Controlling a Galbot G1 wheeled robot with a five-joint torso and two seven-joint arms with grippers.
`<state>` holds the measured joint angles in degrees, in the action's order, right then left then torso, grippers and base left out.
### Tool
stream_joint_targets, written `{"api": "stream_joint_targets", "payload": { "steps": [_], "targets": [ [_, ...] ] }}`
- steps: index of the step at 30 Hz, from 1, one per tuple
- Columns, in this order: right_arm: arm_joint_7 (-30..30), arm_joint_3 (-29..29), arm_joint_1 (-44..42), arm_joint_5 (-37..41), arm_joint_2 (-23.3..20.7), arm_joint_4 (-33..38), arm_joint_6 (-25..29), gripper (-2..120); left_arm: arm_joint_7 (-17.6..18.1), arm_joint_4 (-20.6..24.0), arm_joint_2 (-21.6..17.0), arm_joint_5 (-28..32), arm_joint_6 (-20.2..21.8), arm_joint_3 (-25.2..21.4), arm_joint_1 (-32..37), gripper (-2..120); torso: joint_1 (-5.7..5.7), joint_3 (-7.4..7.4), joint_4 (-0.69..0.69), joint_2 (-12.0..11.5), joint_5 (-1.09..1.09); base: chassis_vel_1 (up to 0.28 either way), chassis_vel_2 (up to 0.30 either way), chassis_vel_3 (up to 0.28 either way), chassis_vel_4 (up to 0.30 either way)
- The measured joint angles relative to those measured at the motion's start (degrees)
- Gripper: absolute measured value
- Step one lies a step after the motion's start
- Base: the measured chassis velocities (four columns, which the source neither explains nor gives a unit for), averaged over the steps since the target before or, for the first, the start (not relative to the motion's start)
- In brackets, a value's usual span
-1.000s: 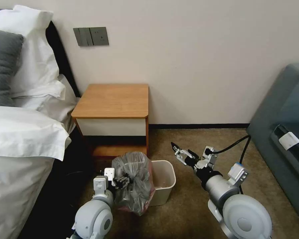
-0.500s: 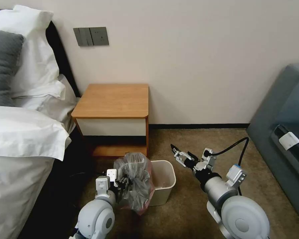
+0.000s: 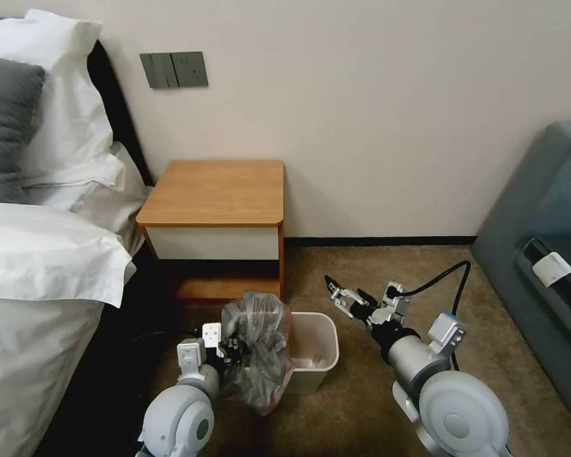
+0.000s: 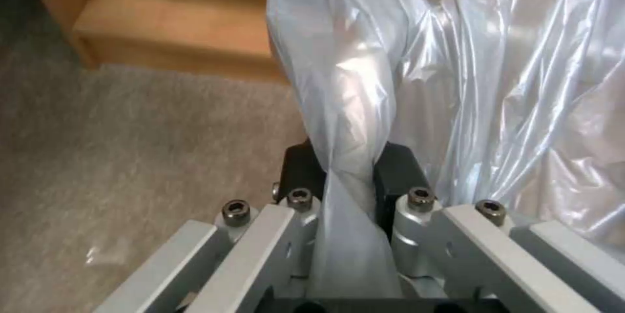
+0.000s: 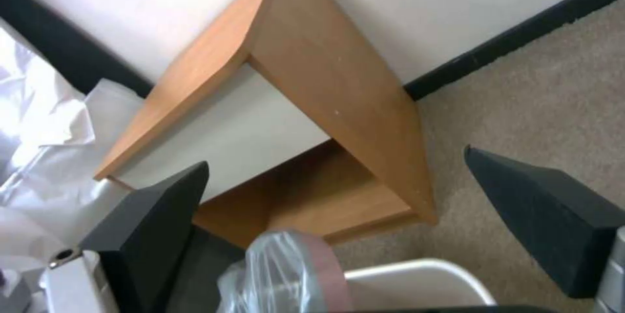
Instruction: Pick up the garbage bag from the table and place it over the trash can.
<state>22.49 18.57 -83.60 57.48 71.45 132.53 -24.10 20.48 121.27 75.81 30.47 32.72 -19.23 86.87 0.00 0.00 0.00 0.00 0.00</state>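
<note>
Left wrist view: garbage bag [image 4: 364, 108] between left hand [image 4: 345, 176] fingers.

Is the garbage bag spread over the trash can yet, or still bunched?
Still bunched. The garbage bag hangs crumpled from the shut left gripper at the trash can's left rim, its mouth uncovered.

One garbage bag [image 3: 257, 349], one trash can [image 3: 314, 362], one nightstand worktop [image 3: 216, 190], two pincers: left [image 3: 233, 350], right [image 3: 344, 296].
</note>
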Motion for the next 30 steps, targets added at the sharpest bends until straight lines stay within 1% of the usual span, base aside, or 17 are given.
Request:
{"api": "stream_joint_targets", "payload": {
  "steps": [2, 4, 5, 8, 9, 10, 12, 13, 14, 15, 16, 17, 21, 22, 25, 29, 30],
  "targets": [
    [-0.38, -0.33, -0.53, -0.09, -0.14, 1.33, -0.62, 100, -1.32, 0.44, -0.06, 0.00, -3.97, -0.71, 1.18, 9, 0.00, 0.00, 0.00, 0.00, 0.00, 0.000, 0.000, 0.000, 0.000],
    [-0.96, -1.30, -1.56, -0.09, -0.60, 3.54, -2.41, 100, -3.18, 1.02, -0.35, -0.51, -10.05, -1.76, 2.72, 9, 0.00, 0.00, 0.00, 0.00, 0.00, 0.000, 0.000, 0.000, 0.000],
    [-0.96, -1.30, -1.56, -0.09, -0.60, 3.54, -2.41, 100, -3.18, 1.02, -0.35, -0.51, -10.05, -1.76, 2.72, 9, 0.00, 0.00, 0.00, 0.00, 0.00, 0.000, 0.000, 0.000, 0.000],
    [0.05, -3.22, -1.70, 1.44, -1.60, 6.82, -5.89, 100, -6.54, 1.53, -0.69, -2.54, -17.62, -3.54, 4.46, 9, 0.00, 0.00, 0.00, 0.00, 0.00, 0.000, 0.000, 0.000, 0.000],
    [0.05, -3.22, -1.70, 1.44, -1.60, 6.82, -5.89, 100, -6.54, 1.53, -0.69, -2.54, -17.62, -3.54, 4.46, 9, 0.00, 0.00, 0.00, 0.00, 0.00, 0.000, 0.000, 0.000, 0.000],
    [0.41, -3.67, -1.18, 2.81, -2.03, 7.74, -7.63, 100, -8.04, 1.58, -0.77, -3.37, -20.07, -4.24, 5.04, 9, 0.00, 0.00, 0.00, 0.00, -0.01, 0.000, 0.000, 0.000, 0.000],
    [0.38, -4.56, 0.59, 4.87, -2.94, 8.25, -10.87, 100, -10.74, 1.64, -0.82, -4.70, -23.70, -5.46, 6.06, 9, 0.00, 0.00, 0.00, 0.00, 0.00, 0.000, 0.000, 0.000, 0.000],
    [-0.01, -5.14, 1.51, 5.00, -3.28, 8.14, -11.63, 100, -11.87, 1.64, -0.82, -5.30, -25.05, -5.94, 6.46, 9, 0.00, 0.00, 0.00, 0.00, 0.00, 0.000, 0.000, 0.000, 0.000],
    [-0.01, -5.14, 1.51, 5.00, -3.28, 8.14, -11.63, 100, -11.87, 1.64, -0.82, -5.30, -25.05, -5.94, 6.46, 9, 0.00, 0.00, 0.00, 0.00, 0.00, 0.000, 0.000, 0.000, 0.000],
    [-1.09, -6.48, 3.42, 4.11, -3.83, 7.44, -12.60, 100, -13.40, 1.65, -0.82, -5.99, -26.55, -6.58, 6.95, 9, 0.00, 0.00, 0.00, 0.00, 0.00, 0.000, 0.000, 0.000, 0.000],
    [-1.98, -7.69, 4.97, 2.79, -4.11, 6.70, -13.17, 100, -14.21, 1.72, -0.80, -6.35, -27.49, -6.86, 7.22, 9, 0.00, 0.00, 0.00, 0.00, 0.00, 0.000, 0.000, 0.000, 0.000],
    [-1.98, -7.69, 4.97, 2.79, -4.11, 6.70, -13.17, 100, -14.21, 1.72, -0.80, -6.35, -27.49, -6.86, 7.22, 9, 0.00, 0.00, 0.00, 0.00, 0.00, 0.000, 0.000, 0.000, 0.000],
    [-4.37, -12.85, 10.97, -4.08, -4.17, 2.81, -12.04, 100, -15.79, 2.43, -0.44, -7.19, -29.22, -7.36, 7.49, 9, 0.00, 0.00, 0.01, 0.00, 0.00, 0.000, 0.000, 0.000, 0.000],
    [-4.37, -12.85, 10.97, -4.08, -4.17, 2.81, -12.04, 100, -15.79, 2.43, -0.44, -7.19, -29.22, -7.36, 7.49, 9, 0.00, 0.00, 0.01, 0.00, 0.00, 0.000, 0.000, 0.000, 0.000],
    [-3.93, -15.35, 13.96, -6.52, -3.05, -0.20, -11.03, 100, -16.00, 2.72, -0.12, -7.80, -29.90, -7.83, 7.88, 9, 0.00, 0.00, 0.01, 0.00, 0.00, 0.000, 0.000, 0.000, 0.000],
    [-2.94, -16.52, 15.34, -6.68, -2.24, -2.16, -10.49, 100, -16.24, 3.07, 0.04, -8.22, -30.35, -8.11, 8.30, 9, 0.00, 0.00, 0.01, 0.00, 0.00, 0.000, 0.000, 0.000, 0.000],
    [-2.36, -17.19, 16.26, -6.69, -1.64, -3.72, -10.25, 100, -16.35, 3.28, 0.18, -8.61, -30.58, -8.18, 8.49, 9, 0.00, 0.00, 0.01, 0.00, -0.01, 0.000, 0.000, 0.000, 0.000]
  ]
}}
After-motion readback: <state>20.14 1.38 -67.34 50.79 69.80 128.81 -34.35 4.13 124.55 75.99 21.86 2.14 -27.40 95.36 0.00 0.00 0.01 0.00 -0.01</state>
